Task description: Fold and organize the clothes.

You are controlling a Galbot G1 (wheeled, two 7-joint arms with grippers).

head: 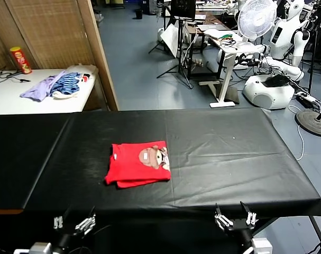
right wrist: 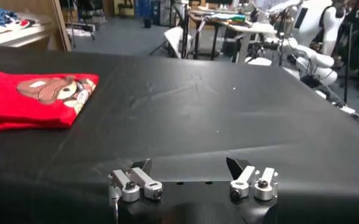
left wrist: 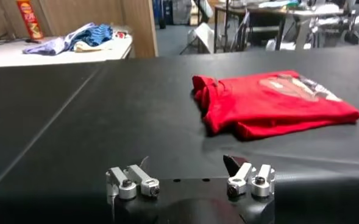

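The folded shirt (head: 138,164) lies ahead of both wide-open, empty grippers, long axis crosswise, nearer the left gripper (head: 74,224) than the right gripper (head: 235,218).

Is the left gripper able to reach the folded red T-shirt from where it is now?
Probably yes. The left gripper waits open at the table's near edge, and only bare black cloth lies between it and the red T-shirt.

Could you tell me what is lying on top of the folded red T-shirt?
Nothing lies on the red T-shirt; its cartoon print faces up. Only the black table cover shows around it; what its folded layers cover cannot be seen.
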